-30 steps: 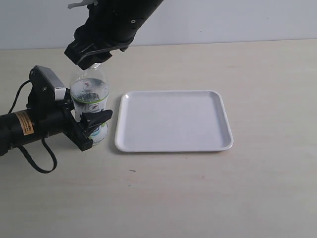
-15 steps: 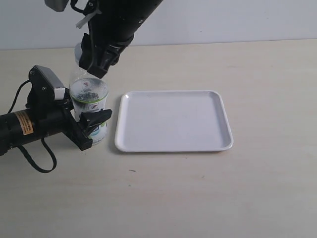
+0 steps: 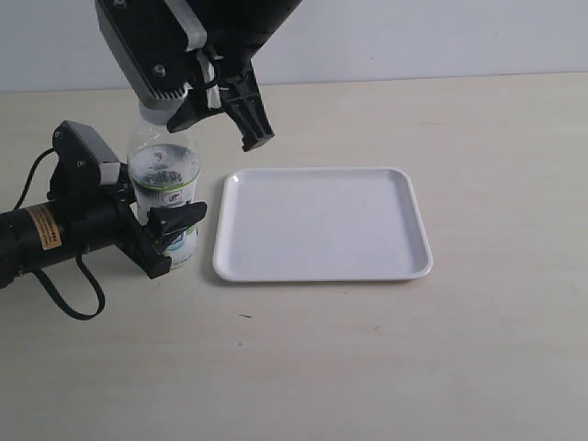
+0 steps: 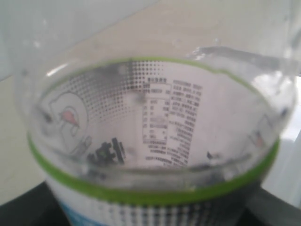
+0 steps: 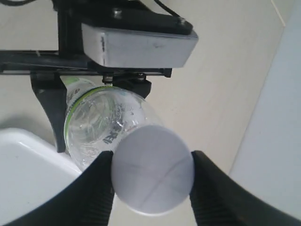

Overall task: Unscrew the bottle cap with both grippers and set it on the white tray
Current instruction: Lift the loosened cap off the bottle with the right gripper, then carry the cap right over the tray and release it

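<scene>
Right wrist view is showing the right pincer point(image 5: 151, 161) clamping the bottle cap point(image 5: 153, 181) over the bottle point(image 5: 96, 125), which the left pincer point(image 3: 173, 230) is gripping upright beside the white tray point(image 3: 322, 275).

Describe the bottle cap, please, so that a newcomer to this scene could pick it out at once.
Beside the white tray stands a clear bottle with a green-edged label, held by the left gripper. At its top, between the black jaws of the right gripper, sits the bottle cap: a plain white disc, the only small round white thing in view.
</scene>
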Motion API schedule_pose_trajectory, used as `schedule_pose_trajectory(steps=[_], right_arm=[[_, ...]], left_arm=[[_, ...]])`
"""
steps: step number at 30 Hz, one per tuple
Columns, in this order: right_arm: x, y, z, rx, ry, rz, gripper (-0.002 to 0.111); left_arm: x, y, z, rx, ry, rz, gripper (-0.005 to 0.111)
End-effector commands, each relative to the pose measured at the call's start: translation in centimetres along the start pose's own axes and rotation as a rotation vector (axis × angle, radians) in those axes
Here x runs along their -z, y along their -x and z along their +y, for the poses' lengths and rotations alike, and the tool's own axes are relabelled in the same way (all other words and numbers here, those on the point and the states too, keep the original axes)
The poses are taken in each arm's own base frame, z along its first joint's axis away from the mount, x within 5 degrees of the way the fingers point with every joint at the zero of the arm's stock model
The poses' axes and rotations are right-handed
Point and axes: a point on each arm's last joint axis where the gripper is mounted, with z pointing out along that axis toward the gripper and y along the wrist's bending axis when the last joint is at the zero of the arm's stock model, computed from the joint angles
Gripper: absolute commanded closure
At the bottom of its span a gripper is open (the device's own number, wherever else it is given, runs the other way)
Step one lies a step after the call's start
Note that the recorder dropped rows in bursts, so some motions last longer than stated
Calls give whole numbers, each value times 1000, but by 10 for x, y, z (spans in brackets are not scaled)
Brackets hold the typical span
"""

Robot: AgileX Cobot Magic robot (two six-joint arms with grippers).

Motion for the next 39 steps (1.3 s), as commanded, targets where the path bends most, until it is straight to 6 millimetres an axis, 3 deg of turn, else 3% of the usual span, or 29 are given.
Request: schedule_pose_trajectory(steps=[1, 4, 11, 16, 21, 26, 30, 39], right_arm=[[3, 0, -1, 120, -8, 5, 108], [15, 5, -4, 118, -38, -10, 108], [72, 27, -15, -11, -167, -74, 108], [114, 34, -16, -399, -239, -59, 108], [142, 13, -6, -902, -316, 191, 108], [143, -20, 12, -1227, -399, 457, 108], [124, -41, 33, -1344, -351, 527, 108], [67, -77, 83, -1500, -291, 448, 108]], left_arm=[[-1, 7, 0, -20, -12, -54, 107], [-1, 7, 1, -14, 1, -54, 107], [-1, 7, 2, -10, 9, -53, 107], [-1, 7, 5, 31, 39, -54, 107], [-1, 7, 9, 77, 81, -61, 107], [-1, 8, 9, 87, 89, -74, 107], [-2, 4, 9, 109, 94, -98, 107], [-4, -4, 10, 160, 112, -91, 107]])
